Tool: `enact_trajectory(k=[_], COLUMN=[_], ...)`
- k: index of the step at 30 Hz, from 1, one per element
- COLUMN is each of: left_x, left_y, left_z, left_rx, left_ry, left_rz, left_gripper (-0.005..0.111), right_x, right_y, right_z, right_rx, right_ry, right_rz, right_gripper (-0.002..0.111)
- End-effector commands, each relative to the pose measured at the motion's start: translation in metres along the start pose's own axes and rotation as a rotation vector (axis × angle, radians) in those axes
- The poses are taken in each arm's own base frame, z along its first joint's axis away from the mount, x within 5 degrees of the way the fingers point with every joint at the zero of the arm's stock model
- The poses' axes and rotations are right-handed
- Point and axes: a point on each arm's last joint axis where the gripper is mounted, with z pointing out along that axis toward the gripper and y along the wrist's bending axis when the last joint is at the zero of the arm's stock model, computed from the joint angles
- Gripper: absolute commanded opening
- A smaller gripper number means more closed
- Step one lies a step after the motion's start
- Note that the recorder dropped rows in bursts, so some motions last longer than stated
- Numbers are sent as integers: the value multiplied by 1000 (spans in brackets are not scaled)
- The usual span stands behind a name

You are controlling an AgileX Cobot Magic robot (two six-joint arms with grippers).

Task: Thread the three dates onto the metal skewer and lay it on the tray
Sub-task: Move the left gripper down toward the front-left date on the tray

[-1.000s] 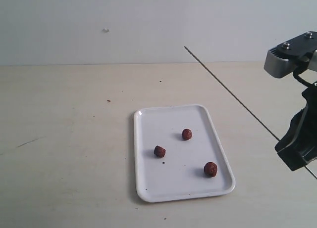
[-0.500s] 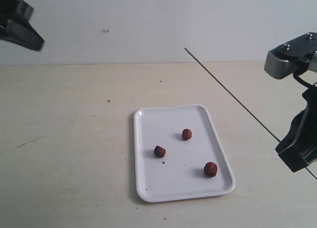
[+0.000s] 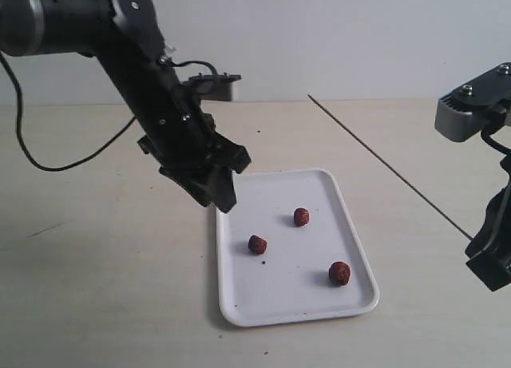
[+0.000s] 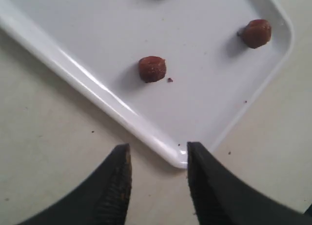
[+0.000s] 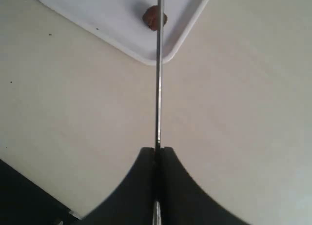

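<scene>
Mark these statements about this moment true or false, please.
1. All three dates lie on the tray. True.
2. A date is threaded on the skewer. False: the skewer is bare.
3. The right jaws are shut on the skewer. True.
4. The left jaws hold a date. False: they are open and empty, near a corner of the tray.

Parted hand (image 4: 157, 154) at tray (image 4: 204, 98) corner, dates (image 4: 152, 69) beyond
</scene>
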Motion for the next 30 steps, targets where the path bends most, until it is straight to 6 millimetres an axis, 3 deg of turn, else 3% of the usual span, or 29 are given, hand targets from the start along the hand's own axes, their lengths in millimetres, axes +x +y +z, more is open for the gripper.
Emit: enact_trajectory(k=[1,6,12,17,30], left_x=[-11,-17,-18,-20,-26], left_y=[-17,-28,-32,-46,-35], left_z=[18,33,37,63,83], left_rx=[-30,-24,-31,-97,-174], left_ry=[10,17,10,31,-13], left_rz=[-6,-2,0,73,34], left_gripper=[46,46,46,46,46], right_x=[3,6,20,21,21], right_y=[-3,-9,-10,-10,-10], right_z=[0,0,11,11,11], right_rx=[40,102,131,131,131], right_ry=[20,49,85,87,88], right_rz=[15,48,80,86,86], right_gripper=[0,0,0,0,0])
